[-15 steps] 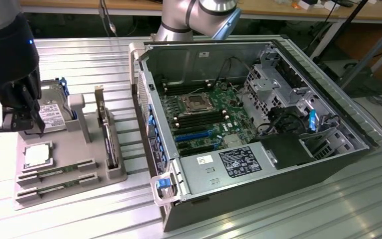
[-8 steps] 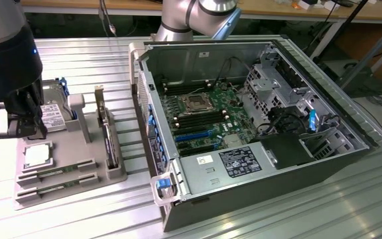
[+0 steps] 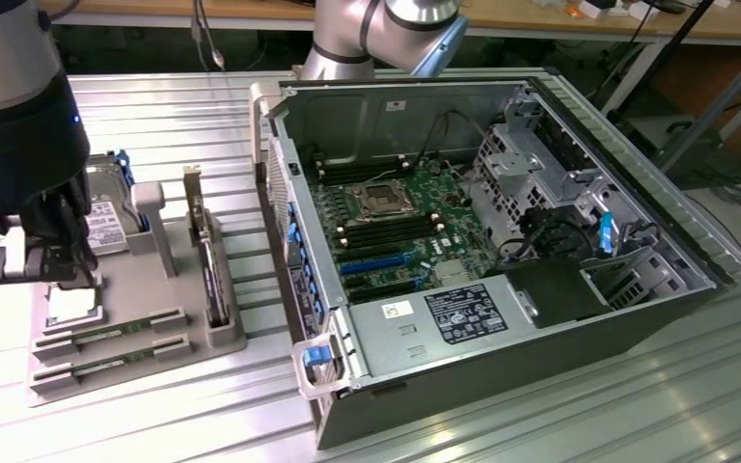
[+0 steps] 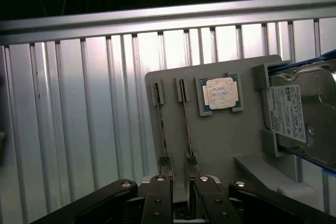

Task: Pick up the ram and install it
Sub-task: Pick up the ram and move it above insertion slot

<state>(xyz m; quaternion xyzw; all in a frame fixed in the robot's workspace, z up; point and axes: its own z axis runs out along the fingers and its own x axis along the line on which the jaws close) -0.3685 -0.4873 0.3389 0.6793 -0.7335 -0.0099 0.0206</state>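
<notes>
The ram [image 4: 187, 129], a long narrow green circuit-board stick, is stood on edge beside a 2nd stick [image 4: 161, 124] in the grey slotted tray [image 4: 220, 145], at 9 o'clock of the open metal computer case [image 3: 397, 89] in the exterior view. The black hand [image 4: 181, 203] is poised just above, fingers parted, nothing pinched. It is best centred over 1 thin edge, squared to its length.

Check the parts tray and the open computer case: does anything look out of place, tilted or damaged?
Nothing stands out. Both ram sticks stand edge-on in their slots of the tray, the processor chip sits square in its recess and the hard drive rests in its holder. The open case shows no visible damage.
</notes>
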